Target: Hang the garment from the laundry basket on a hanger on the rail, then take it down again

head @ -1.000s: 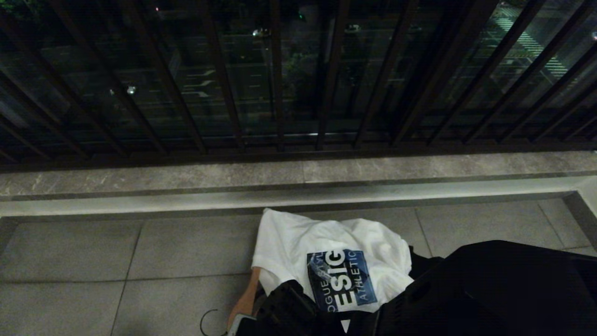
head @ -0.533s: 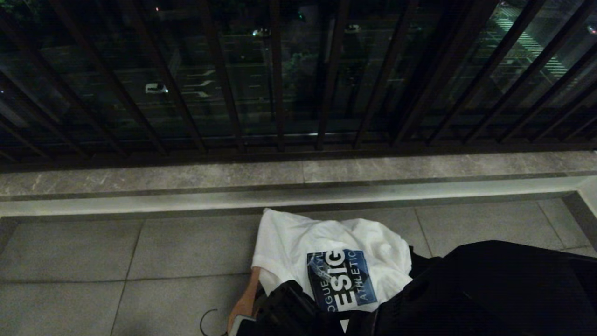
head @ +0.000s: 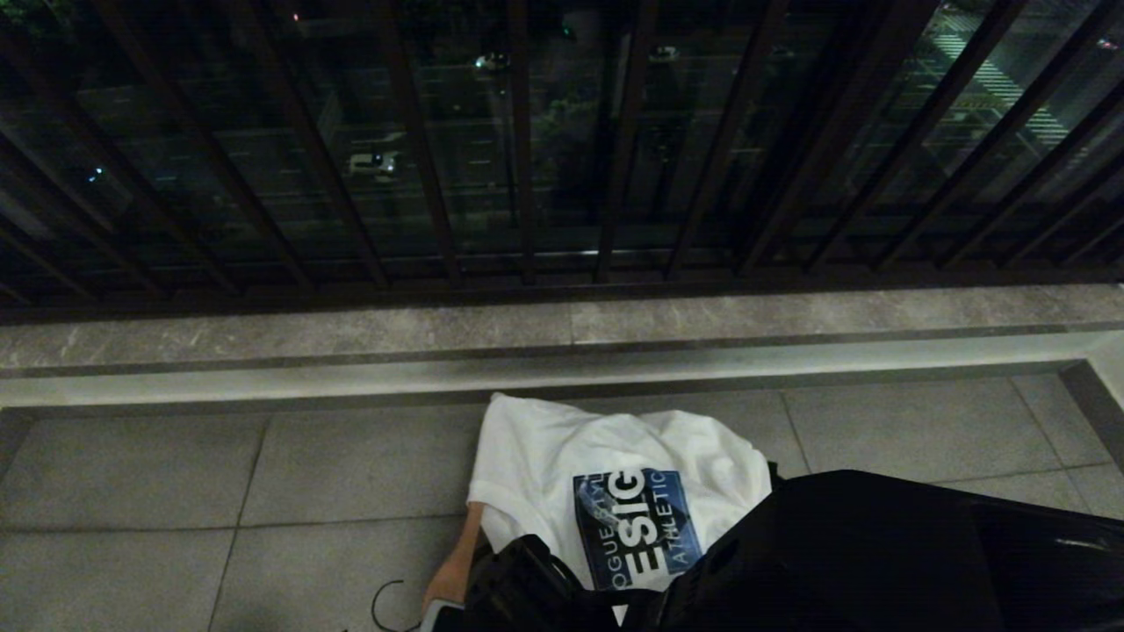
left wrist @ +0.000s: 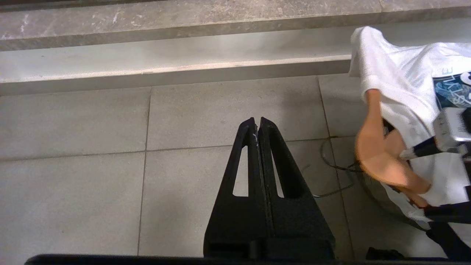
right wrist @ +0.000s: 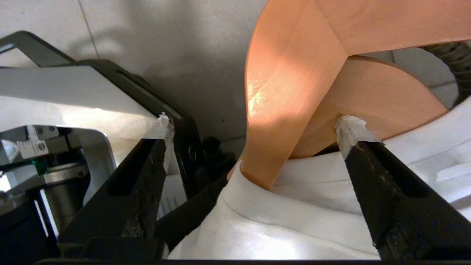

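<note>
Shirt (head: 562,474) lies bunched on the dark laundry basket just below the stone ledge (head: 351,338), white with a blue logo patch (head: 634,527) facing up, wood hanger (right wrist: 294,99) poking out of its collar toward the robot. Basket (left wrist: 331,165) shows only as a dark shape under the cloth; the thin dark hoop at the shirt's near-left edge is the hanger's hook. Right claw (right wrist: 254,129) sits low over the collar, spread wide, holding nothing; one fingertip (right wrist: 349,129) rests against the hanger's flat face, the other is well off to the side near robot hardware. Left claw (left wrist: 257,127) hangs over bare tile away from the shirt, pressed together, empty, parked. Step looks like letting go after putting shirt and hanger down, so the task reads as near its end. To do it well: lift the right claw straight up and clear with the tips kept spread, so the taped tips do not snag the collar rib or drag the hanger along; check the cloth stays in a heap on the basket and does not slide off toward the ledge. Shirt is soft knit, limp and creased, and would follow any snag easily; the hanger is smooth, rigid, glossy wood.
</note>
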Robot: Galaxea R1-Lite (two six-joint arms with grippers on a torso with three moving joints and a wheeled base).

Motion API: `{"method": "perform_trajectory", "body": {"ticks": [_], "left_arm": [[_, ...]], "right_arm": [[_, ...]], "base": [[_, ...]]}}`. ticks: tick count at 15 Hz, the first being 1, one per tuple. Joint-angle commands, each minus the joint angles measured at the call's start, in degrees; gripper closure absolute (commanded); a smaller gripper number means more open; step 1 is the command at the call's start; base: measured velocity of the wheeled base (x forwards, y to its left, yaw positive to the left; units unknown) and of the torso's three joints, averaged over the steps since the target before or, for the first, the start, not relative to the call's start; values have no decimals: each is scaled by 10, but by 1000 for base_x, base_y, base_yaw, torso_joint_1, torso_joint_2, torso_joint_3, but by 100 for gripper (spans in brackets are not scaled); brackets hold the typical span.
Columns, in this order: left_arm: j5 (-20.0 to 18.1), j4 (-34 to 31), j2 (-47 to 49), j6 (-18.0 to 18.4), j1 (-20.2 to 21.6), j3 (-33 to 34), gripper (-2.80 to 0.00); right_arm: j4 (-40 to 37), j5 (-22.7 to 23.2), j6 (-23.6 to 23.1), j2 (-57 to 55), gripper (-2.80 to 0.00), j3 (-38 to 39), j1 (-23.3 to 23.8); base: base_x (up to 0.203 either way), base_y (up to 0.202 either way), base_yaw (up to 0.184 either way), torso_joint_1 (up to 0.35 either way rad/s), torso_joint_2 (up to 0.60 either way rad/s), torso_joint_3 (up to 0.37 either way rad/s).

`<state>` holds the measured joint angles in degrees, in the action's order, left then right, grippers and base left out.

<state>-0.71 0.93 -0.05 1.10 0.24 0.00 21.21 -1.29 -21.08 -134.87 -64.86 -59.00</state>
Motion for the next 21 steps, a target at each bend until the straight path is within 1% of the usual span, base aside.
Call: {"method": "perform_trajectory", "body": {"ticks": [1, 2, 3, 4, 11, 14, 19, 21], "left_arm": [[0, 0, 0, 0, 0, 1, 0], [0, 0, 0, 0, 1, 1, 0], [0, 0, 0, 0, 0, 1, 0], [0, 0, 0, 0, 0, 1, 0], [0, 0, -1, 0, 0, 1, 0], [0, 0, -1, 0, 0, 1, 0], [0, 0, -1, 0, 0, 1, 0], [0, 0, 0, 0, 0, 1, 0]], "right_arm": [[1, 0, -2, -16, -280, -9, 1], [1, 0, -2, -18, -280, -13, 3], [1, 0, -2, -20, -262, -13, 3], [1, 0, -3, -20, 0, -13, 4], [0, 1, -5, -5, 0, 5, 11], [1, 8, -4, 18, 0, 21, 14], [9, 56, 11, 86, 0, 56, 37], [30, 67, 13, 94, 0, 62, 47]], "base": [[0, 0, 0, 0, 0, 0], [0, 0, 0, 0, 0, 0], [0, 0, 0, 0, 0, 0], [0, 0, 0, 0, 0, 0], [0, 0, 0, 0, 0, 0], [0, 0, 0, 0, 0, 0], [0, 0, 0, 0, 0, 0], [0, 0, 0, 0, 0, 0]]}}
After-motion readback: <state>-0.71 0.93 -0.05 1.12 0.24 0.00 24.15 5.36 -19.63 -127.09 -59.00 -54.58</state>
